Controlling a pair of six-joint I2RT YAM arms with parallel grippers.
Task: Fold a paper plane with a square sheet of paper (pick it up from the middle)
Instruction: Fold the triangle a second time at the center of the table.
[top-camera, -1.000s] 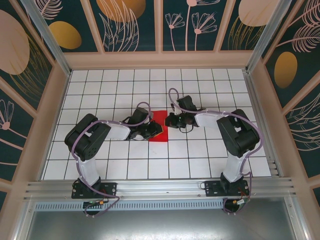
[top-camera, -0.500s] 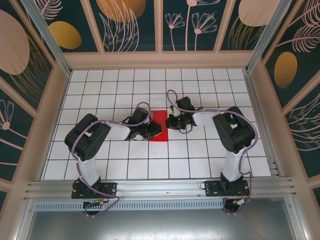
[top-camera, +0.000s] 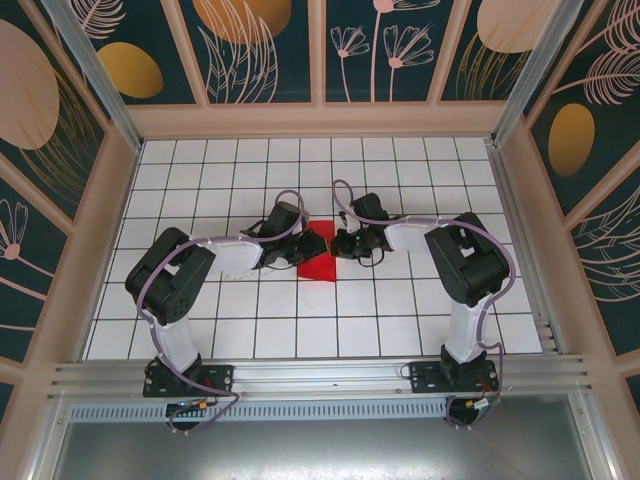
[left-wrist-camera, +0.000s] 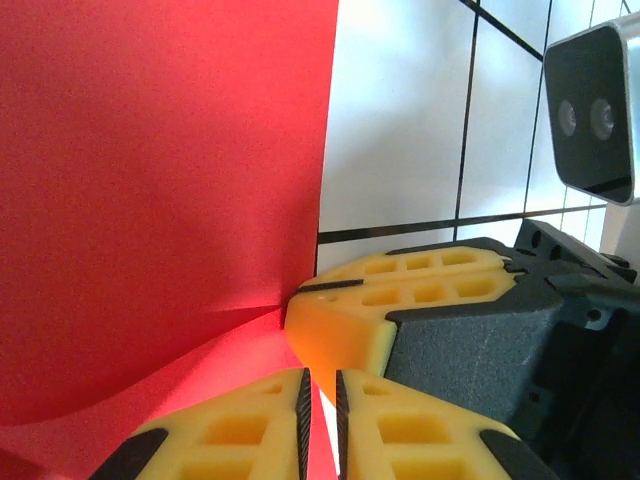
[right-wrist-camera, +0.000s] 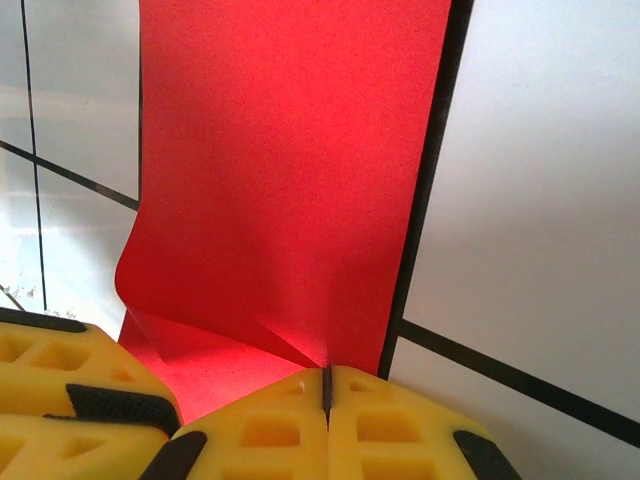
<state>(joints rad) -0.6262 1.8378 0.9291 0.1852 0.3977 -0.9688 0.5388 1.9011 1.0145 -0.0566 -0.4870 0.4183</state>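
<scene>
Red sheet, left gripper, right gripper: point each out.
red sheet (right-wrist-camera: 290, 170): right wrist view, flat middle area.
left gripper (left-wrist-camera: 322, 405): left wrist view, between its fingertips.
right gripper (right-wrist-camera: 326, 385): right wrist view, seam between shut fingertips.

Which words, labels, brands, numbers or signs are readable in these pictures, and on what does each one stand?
None can be read. The red sheet of paper is plain, the white table carries black grid lines but no writing, and the wall panels bear painted plants and round shapes, no letters.
</scene>
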